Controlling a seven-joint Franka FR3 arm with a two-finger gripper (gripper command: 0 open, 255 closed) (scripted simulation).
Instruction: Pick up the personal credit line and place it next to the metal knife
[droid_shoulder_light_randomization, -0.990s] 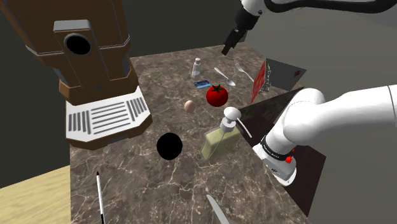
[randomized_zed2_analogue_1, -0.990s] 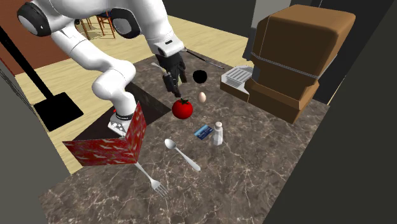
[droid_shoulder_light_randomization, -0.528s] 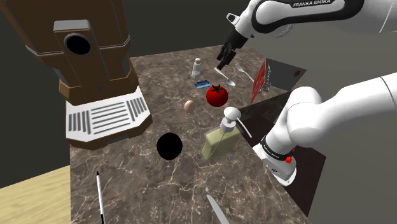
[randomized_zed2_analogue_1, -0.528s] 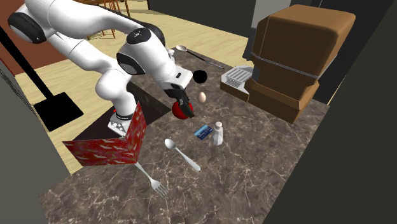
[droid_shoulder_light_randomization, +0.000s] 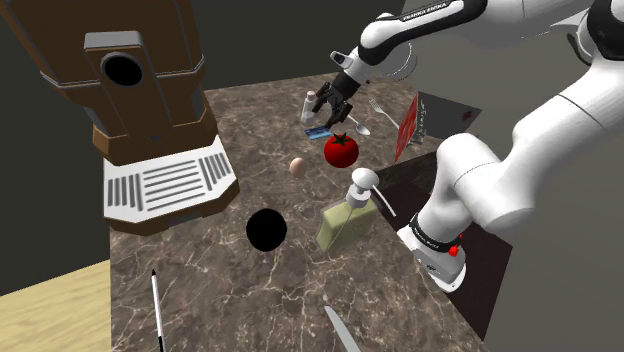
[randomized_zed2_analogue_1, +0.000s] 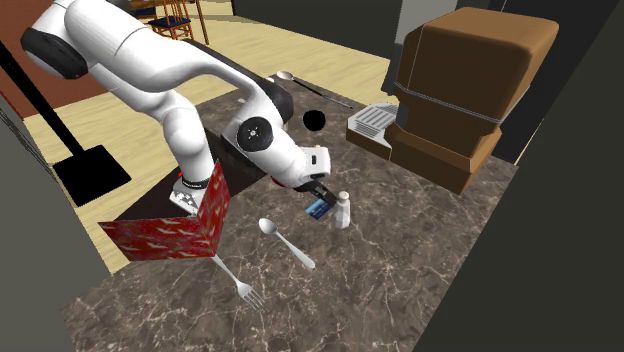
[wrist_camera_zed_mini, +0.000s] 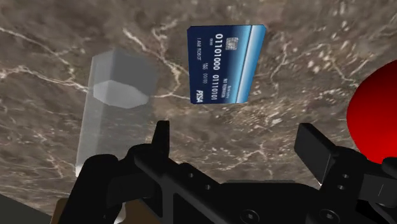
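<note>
A blue credit card (droid_shoulder_light_randomization: 318, 133) (randomized_zed2_analogue_1: 319, 208) (wrist_camera_zed_mini: 224, 63) lies flat on the marble counter (droid_shoulder_light_randomization: 250, 290), beside a clear shaker (droid_shoulder_light_randomization: 310, 104) (randomized_zed2_analogue_1: 343, 210) (wrist_camera_zed_mini: 118, 108). My black gripper (droid_shoulder_light_randomization: 328, 108) (randomized_zed2_analogue_1: 319, 192) (wrist_camera_zed_mini: 238, 145) hovers just above the card, open, with nothing between its fingers. The card sits ahead of the fingertips, apart from them. A grey knife blade (droid_shoulder_light_randomization: 340, 330) pokes in at the counter's near edge in the shoulder view, far from the card.
A red tomato (droid_shoulder_light_randomization: 341, 150) (wrist_camera_zed_mini: 375, 121) sits close beside the gripper. An egg (droid_shoulder_light_randomization: 297, 166), soap bottle (droid_shoulder_light_randomization: 348, 215), black ball (droid_shoulder_light_randomization: 266, 230), spoon (randomized_zed2_analogue_1: 285, 240), fork (randomized_zed2_analogue_1: 238, 282), red box (randomized_zed2_analogue_1: 165, 235) and brown coffee machine (droid_shoulder_light_randomization: 140, 110) share the counter. A thin black-and-white utensil (droid_shoulder_light_randomization: 157, 310) lies near the front.
The arm has swung down from high over the tomato, and the gripper has dropped toward the shaker and now hangs just above the card.
</note>
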